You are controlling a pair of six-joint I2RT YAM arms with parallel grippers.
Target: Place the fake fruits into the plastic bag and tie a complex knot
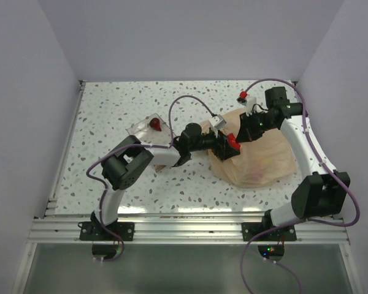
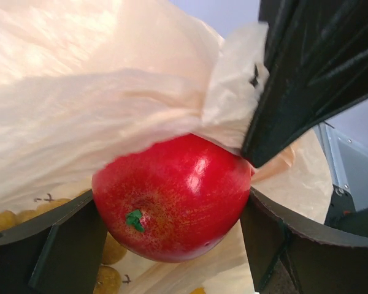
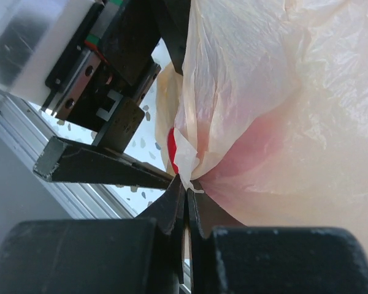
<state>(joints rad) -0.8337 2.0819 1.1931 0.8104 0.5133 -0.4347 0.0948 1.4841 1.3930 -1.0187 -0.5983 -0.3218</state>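
A clear tray (image 1: 138,130) holding a red apple (image 1: 154,125) sits well left of the left claw (image 1: 230,144). That claw clamps a second red apple (image 2: 172,196) between its fingers (image 2: 55,245), at the mouth of the plastic bag (image 1: 264,162). The right claw (image 3: 185,191), pressed together, pinches the bag's rim just above this apple.

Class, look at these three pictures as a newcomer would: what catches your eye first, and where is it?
A glossy red apple sits clamped in the left gripper at the mouth of the peach plastic bag, right of centre in the overhead view. The right gripper pinches a fold of the bag's edge beside the apple. Further left, a clear tray holds another red fruit.
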